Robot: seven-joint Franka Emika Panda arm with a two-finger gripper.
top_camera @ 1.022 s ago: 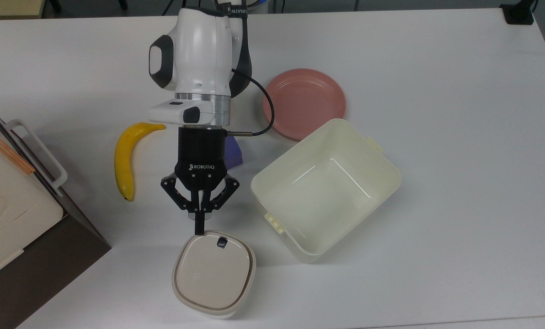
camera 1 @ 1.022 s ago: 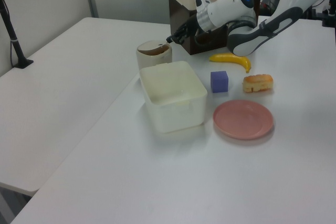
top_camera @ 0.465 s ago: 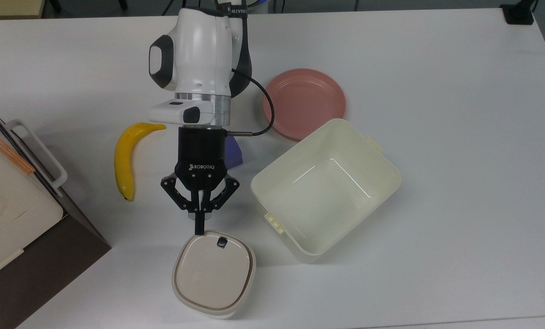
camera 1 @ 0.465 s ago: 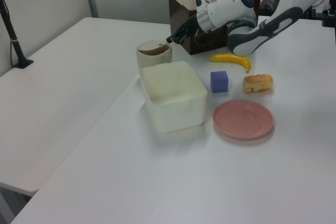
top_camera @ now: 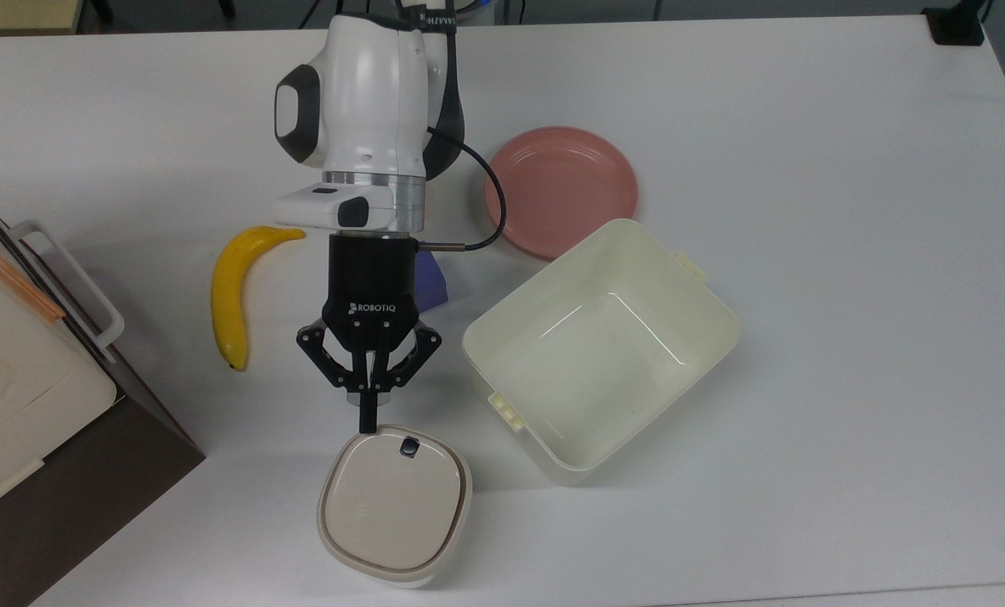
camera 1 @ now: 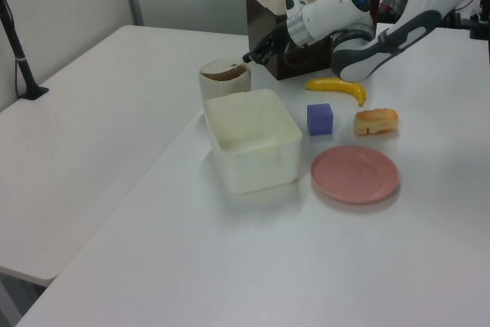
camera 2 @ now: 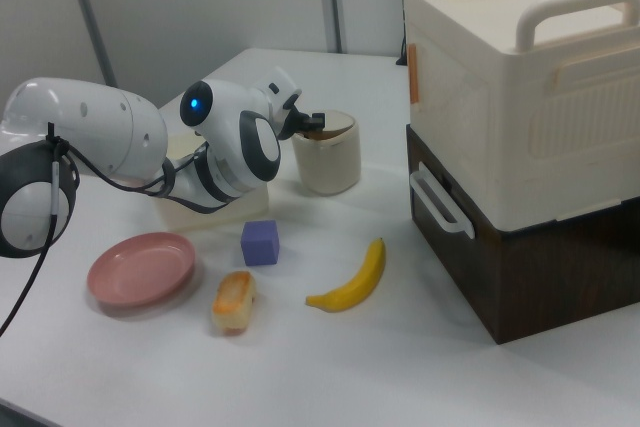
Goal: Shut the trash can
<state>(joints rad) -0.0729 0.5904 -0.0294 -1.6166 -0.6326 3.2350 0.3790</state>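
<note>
The trash can (top_camera: 393,506) is a small cream bin near the table's front edge in the top view. Its flat lid, with a dark button (top_camera: 408,449), lies almost down on the rim. In the left view a brown sliver of the inside shows under the lid of the trash can (camera 1: 224,79). My gripper (top_camera: 368,421) is shut with nothing between its fingers. Its tips rest at the lid's edge nearest the arm, just beside the button. In the right view the gripper (camera 2: 315,121) sits on top of the trash can (camera 2: 327,157).
A large lidless cream tub (top_camera: 604,362) stands close to the top view's right of the can. A banana (top_camera: 231,295), a purple cube (top_camera: 432,282), a pink plate (top_camera: 561,190) and a bread roll (camera 1: 376,121) lie around the arm. A cream-and-brown cabinet (top_camera: 30,405) fills the top view's left edge.
The lid has not moved on the can. The gripper and arm have stayed in the same place.
</note>
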